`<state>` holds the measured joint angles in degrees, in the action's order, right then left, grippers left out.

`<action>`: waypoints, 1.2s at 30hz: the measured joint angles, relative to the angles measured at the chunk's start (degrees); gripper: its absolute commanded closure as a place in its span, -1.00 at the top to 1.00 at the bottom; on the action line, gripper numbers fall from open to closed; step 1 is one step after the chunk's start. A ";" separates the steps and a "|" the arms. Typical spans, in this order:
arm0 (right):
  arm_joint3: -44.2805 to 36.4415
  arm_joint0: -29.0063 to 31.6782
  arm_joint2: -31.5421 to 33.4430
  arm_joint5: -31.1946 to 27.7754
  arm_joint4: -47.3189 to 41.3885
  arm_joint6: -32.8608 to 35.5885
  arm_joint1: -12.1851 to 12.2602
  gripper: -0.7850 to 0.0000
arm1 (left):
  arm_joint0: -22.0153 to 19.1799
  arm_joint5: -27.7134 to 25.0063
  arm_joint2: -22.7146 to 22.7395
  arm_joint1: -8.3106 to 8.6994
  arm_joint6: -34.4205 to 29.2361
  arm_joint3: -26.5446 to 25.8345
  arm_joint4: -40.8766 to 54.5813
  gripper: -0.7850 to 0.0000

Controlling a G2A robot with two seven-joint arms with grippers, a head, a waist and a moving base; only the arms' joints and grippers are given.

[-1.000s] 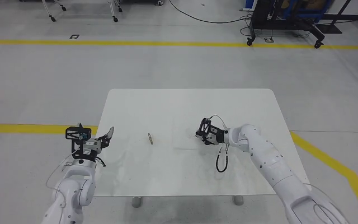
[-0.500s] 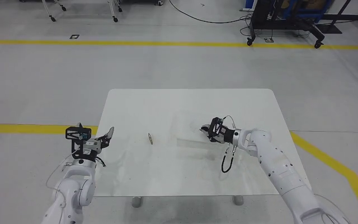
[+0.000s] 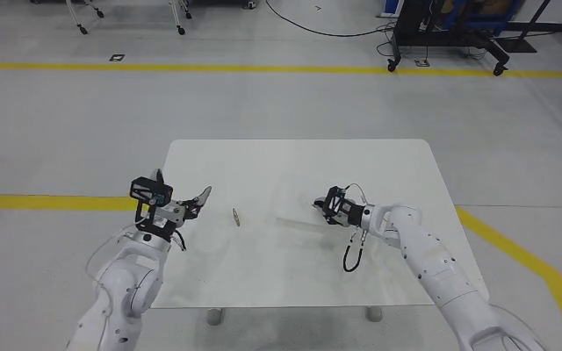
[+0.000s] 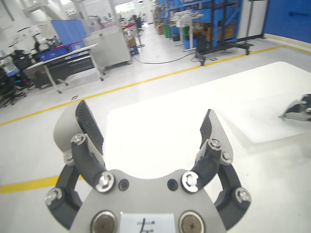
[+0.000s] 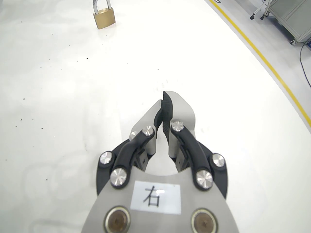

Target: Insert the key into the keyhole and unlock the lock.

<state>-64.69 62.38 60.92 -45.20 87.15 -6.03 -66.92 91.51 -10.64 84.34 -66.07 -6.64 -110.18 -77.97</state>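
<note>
A brass padlock [image 5: 104, 15] with a silver shackle stands upright on the white table [image 3: 351, 167]; from above the padlock [image 3: 235, 217] is left of centre. My right gripper [image 5: 163, 98] is shut, low over the table's middle and pointing at the padlock from well short of it. I cannot tell whether anything is pinched between its pads. In the top view the right gripper [image 3: 320, 206] is to the right of the lock. My left gripper [image 4: 145, 112] is open with nothing between its fingers. Seen from above, the left gripper [image 3: 198, 200] is over the table's left edge, left of the padlock.
A black cable loop [image 3: 351, 254] hangs from the right forearm over the table's front half. Yellow floor lines [image 3: 53, 202] run past both sides of the table. Carts and racks [image 3: 448, 35] stand far behind it.
The left arm has swung up and to the right, bringing its open gripper over the table's left edge. The right gripper shifted a little to the right and stayed shut.
</note>
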 measured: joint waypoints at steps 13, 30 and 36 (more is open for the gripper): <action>5.36 -1.30 -2.47 2.17 8.35 -18.99 0.46 -1.00 | -24.90 -6.25 -28.11 -4.38 -15.36 16.35 -3.90 1.00; 8.97 -3.44 -5.11 2.04 13.10 -26.53 0.69 -1.00 | -34.80 -1.80 -38.66 -8.98 -16.86 35.79 -5.32 1.00; 10.23 -4.17 -5.86 1.79 13.75 -28.05 0.75 -1.00 | -36.48 -2.30 -40.51 -10.16 -17.00 40.55 -5.33 1.00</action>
<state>-54.46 58.22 55.05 -43.41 100.90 -34.08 -66.17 55.03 -12.94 43.84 -76.23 -23.65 -69.63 -83.30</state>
